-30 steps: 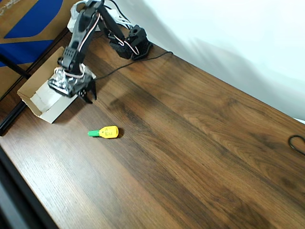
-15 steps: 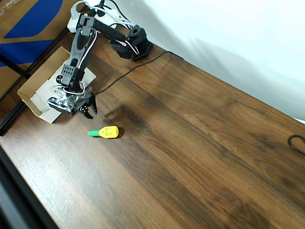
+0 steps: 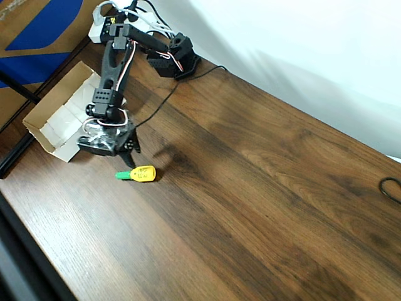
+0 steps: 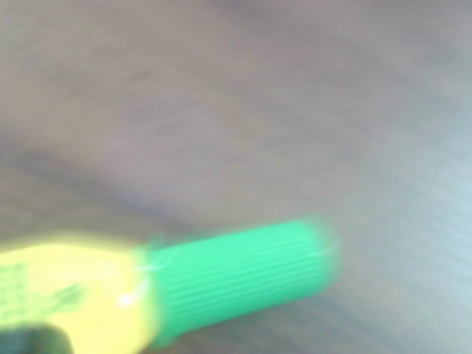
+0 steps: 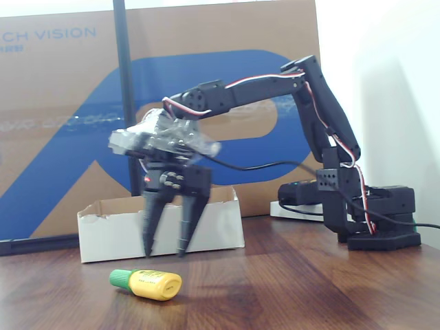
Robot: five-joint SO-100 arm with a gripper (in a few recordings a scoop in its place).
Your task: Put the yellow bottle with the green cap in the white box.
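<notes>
Leftmost in the overhead view lay the shallow rectangular white cardboard box [image 3: 55,128], tan on its inner walls, sitting at the edge of the dark wood-grain table [image 3: 263,188] beside a big brown-and-blue carton [image 3: 37,31]. Just right of the box, the black arm's two-finger gripper [image 3: 130,153] pointed down at the table, its dark tapered fingers [image 5: 185,230] spread apart with nothing between them. Below the fingertips, and a little to the right in that view, lay the tiny rounded bright-yellow bottle with the narrow ribbed green cap [image 3: 136,174], on its side on the bare wood, cap pointing left, clear of the box. In the fixed view the bottle [image 5: 147,284] rested in front of the box [image 5: 103,230], with the gripper [image 5: 165,253] hanging just above it and not touching it. The wrist view was blurred, yet it showed the green cap and part of the yellow body [image 4: 221,280] close up against the wood. Farther right, the arm's black base [image 3: 175,59] stood near the table's far edge, and a thin black cable [image 3: 182,84] ran from it across the wood.
</notes>
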